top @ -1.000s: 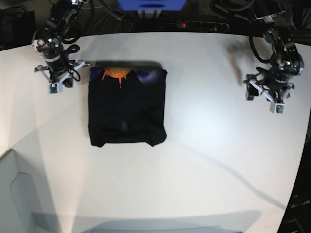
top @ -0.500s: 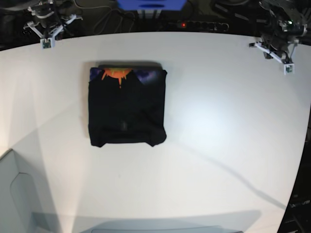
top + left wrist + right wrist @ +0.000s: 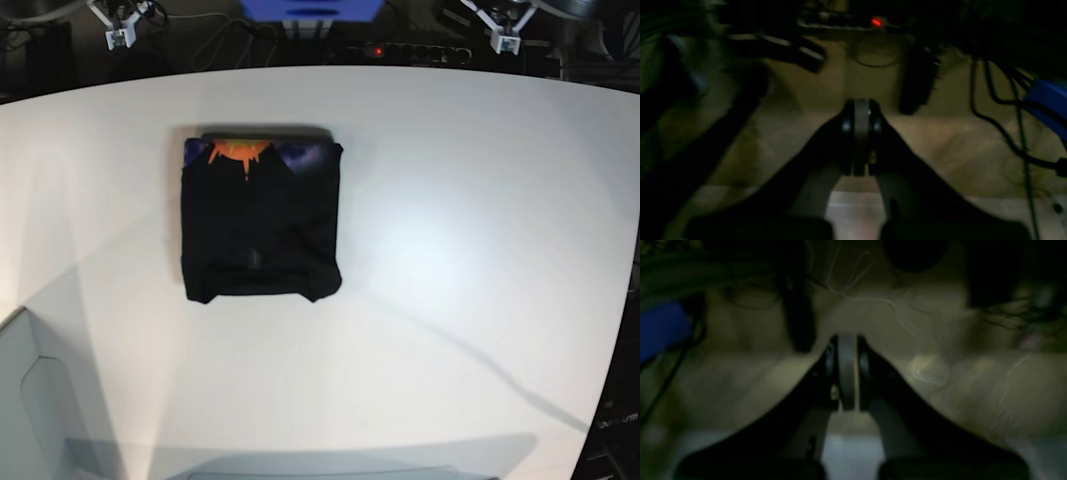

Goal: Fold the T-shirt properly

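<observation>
**Base view: both arms pulled back past the far edge, shirt left folded**

Base view shows the T-shirt (image 3: 262, 220) lying as a compact black rectangle on the desk (image 3: 460, 250), toward the far left corner, with a strip of orange and purple print showing along its far edge. Nothing is touching it.

A second ago both arms were seen low over the desk, one just beside the shirt's far left corner and one well apart near the right edge. Since then they have been lifted and drawn back, so that only the left end effector (image 3: 503, 22) and the right end effector (image 3: 121, 20) are seen past the far edge. The shirt has not shifted meanwhile.

In the wrist views the left end effector (image 3: 860, 115) and the right end effector (image 3: 846, 353) are both seen pressed together, with nothing held.

The folding is judged complete, or nearly so; a slight bulge remains at the near edge.
</observation>
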Robot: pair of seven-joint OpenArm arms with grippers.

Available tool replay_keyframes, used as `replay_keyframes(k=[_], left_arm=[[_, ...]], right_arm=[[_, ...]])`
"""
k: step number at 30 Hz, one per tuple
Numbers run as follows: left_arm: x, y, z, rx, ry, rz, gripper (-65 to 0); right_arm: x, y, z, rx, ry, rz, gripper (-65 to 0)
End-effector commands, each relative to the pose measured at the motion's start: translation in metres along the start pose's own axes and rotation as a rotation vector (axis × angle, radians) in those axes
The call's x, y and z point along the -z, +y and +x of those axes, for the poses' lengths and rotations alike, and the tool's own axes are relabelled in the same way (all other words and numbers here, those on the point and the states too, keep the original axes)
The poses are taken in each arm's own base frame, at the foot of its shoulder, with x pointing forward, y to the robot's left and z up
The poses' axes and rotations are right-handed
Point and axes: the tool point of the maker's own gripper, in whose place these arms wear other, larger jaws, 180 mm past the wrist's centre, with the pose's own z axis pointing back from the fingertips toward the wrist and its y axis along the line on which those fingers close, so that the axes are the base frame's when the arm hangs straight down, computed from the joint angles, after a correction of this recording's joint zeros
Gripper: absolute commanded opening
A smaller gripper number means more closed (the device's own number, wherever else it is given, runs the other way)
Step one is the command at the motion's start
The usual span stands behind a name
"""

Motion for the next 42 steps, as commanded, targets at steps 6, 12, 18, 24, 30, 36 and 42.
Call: replay_keyframes(k=[6, 12, 18, 24, 30, 36, 42], left_arm=[[0.039, -0.019, -0.068, -0.086, 0.114, -0.014, -65.0], [0.097, -0.021, -0.088, -0.157, 0.149, -0.056, -65.0], [0.149, -0.027, -0.077, -0.198, 0.124, -0.115, -65.0], [0.169, -0.042, -0.059, -0.157, 0.088, -0.163, -65.0], [0.181, -0.034, -0.025, -0.084, 0.051, -0.074, -65.0], [0.186, -0.016, -0.014, -0.018, 0.054, 0.064, -65.0], [0.189, -0.021, -0.011, 0.003, 0.151, 0.052, -65.0]], right_arm=[[0.054, 0.024, -0.035, 0.095, -0.009, 0.157, -65.0], [0.092, 0.071, -0.062, 0.202, 0.000, 0.300, -65.0], [0.119, 0.089, -0.062, 0.352, -0.057, 0.303, -65.0], [0.146, 0.063, -0.070, 0.235, 0.003, 0.080, -65.0], [0.154, 0.017, -0.051, -0.002, -0.001, -0.243, -65.0], [0.154, 0.007, -0.041, -0.107, 0.061, -0.372, -65.0], [0.160, 0.030, -0.049, -0.072, 0.171, -0.341, -65.0]])
